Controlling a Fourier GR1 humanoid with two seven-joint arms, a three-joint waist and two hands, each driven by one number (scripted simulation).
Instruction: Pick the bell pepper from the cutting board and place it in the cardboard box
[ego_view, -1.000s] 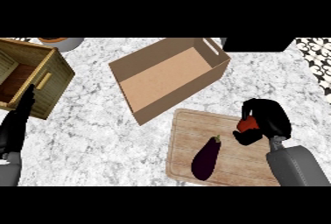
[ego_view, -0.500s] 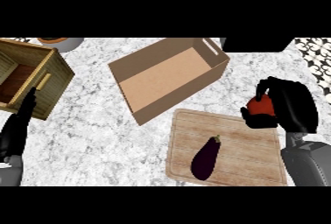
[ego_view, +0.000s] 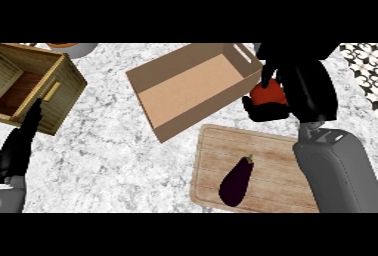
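The left hand (ego_view: 21, 150) rests with fingers straight at the left edge beside a wooden crate (ego_view: 33, 85); the cardboard box (ego_view: 193, 87) lies mid-counter; an eggplant (ego_view: 236, 181) lies on the cutting board (ego_view: 273, 167); the right hand (ego_view: 295, 85) grasps the bell pepper (ego_view: 268, 93) beside the box's right wall.

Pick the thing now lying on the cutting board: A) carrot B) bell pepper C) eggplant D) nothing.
C: a dark purple eggplant lies on the cutting board, while the red bell pepper is held in the right robot hand beside the cardboard box.
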